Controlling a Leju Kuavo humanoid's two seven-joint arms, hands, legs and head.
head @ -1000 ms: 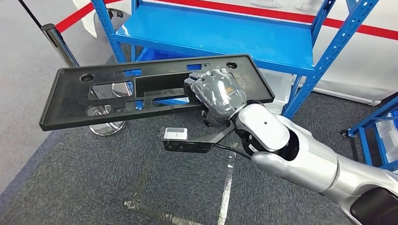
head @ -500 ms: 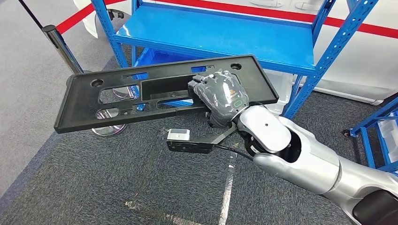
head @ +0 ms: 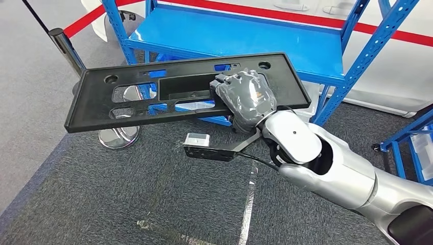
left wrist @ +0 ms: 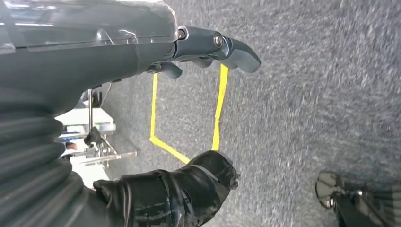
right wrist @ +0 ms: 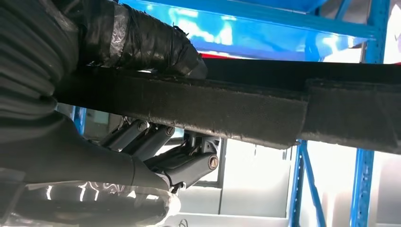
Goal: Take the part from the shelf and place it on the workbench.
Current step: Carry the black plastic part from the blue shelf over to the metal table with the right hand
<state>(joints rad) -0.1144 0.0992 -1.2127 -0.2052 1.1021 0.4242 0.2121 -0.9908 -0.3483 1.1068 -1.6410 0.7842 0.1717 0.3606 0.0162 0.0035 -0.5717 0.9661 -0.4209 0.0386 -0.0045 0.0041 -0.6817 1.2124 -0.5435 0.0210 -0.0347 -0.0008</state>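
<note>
The part (head: 92,107) is a long flat black plastic panel with several cutouts and round holes. My right hand (head: 247,97) grips it near its right-hand half and holds it in the air, roughly level, in front of the blue shelf (head: 286,41). In the right wrist view the thumb (right wrist: 142,40) lies on one face of the panel's edge (right wrist: 227,111) and the fingers (right wrist: 165,151) wrap the other face. My left hand (left wrist: 94,56) hangs over grey carpet, its fingers (left wrist: 227,47) and thumb (left wrist: 189,184) apart with nothing between them.
A stanchion pole (head: 64,46) with a chrome base (head: 118,137) stands on the left, under the panel's left end. Another blue rack (head: 413,127) is at the far right. Grey carpet carries white tape (head: 247,204) and yellow tape (left wrist: 217,109).
My right hand has carried the panel only slightly to the right. The grip on it is unchanged.
</note>
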